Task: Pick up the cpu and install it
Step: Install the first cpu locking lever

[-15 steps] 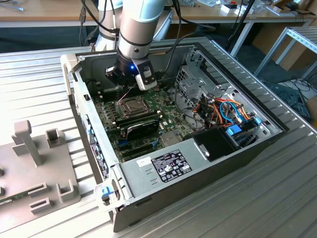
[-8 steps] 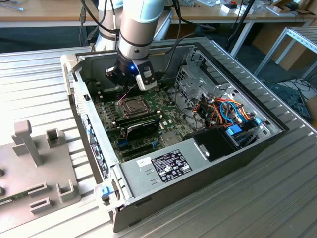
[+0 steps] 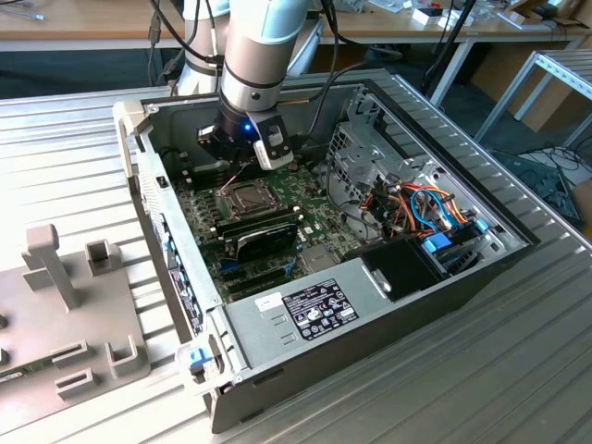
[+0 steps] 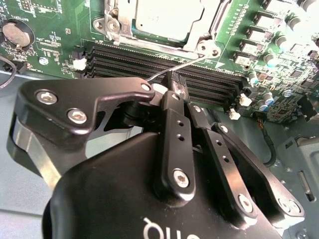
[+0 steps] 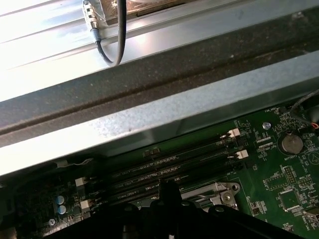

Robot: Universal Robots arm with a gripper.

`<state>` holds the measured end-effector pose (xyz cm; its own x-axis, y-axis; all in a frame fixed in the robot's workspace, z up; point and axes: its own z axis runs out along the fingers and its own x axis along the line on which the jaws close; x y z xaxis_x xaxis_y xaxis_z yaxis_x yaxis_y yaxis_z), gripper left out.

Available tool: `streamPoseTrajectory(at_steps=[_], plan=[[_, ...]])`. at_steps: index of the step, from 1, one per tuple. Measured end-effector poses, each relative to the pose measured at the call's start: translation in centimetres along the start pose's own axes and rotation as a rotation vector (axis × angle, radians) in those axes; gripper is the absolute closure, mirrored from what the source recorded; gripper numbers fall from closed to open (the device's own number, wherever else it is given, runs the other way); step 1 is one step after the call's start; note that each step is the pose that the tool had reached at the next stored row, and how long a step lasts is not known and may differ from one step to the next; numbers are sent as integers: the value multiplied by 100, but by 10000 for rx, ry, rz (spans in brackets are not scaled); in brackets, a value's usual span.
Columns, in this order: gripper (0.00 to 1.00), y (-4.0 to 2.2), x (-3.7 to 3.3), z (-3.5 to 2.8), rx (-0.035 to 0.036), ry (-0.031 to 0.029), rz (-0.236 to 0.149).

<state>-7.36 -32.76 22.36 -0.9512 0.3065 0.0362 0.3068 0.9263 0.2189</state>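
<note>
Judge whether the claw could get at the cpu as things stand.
Probably not: the metal socket frame hems the edges of the cpu, leaving only its top bare; the claw hangs beside it.

Open top over mobo [image 3: 310, 199], case wall [image 5: 174, 109] close by gripper [image 4: 174, 84], drive cage [image 3: 356, 153], black cooler [image 3: 266, 242] near socket [image 3: 242, 196]

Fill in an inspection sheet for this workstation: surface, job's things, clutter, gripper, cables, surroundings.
Surface: ribbed metal table carrying an open computer case.
Job's things: cpu lies in its socket on the green motherboard, with a metal frame around it.
Clutter: grey fixture blocks at the exterior view's left.
Gripper: gripper is low over the memory slots, beside the socket.
Cables: orange and blue bundle inside the case.
Surroundings: wooden benches behind the table.
</note>
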Motion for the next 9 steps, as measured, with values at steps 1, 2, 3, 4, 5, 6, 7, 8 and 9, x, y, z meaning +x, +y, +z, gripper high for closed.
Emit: streamPoseTrajectory(at_steps=[1,2,3,4,5,6,7,8,9], plan=[[89,0,0,0,0,0,0],[89,0,0,0,0,0,0],[89,0,-1,1,-13,3,0],[89,0,-1,2,-18,3,0],[89,0,-1,2,-18,5,0],[89,0,-2,2,-17,5,1],[89,0,-2,2,-16,5,0],[89,0,-2,2,-16,5,0],[89,0,-2,2,-17,5,1]])
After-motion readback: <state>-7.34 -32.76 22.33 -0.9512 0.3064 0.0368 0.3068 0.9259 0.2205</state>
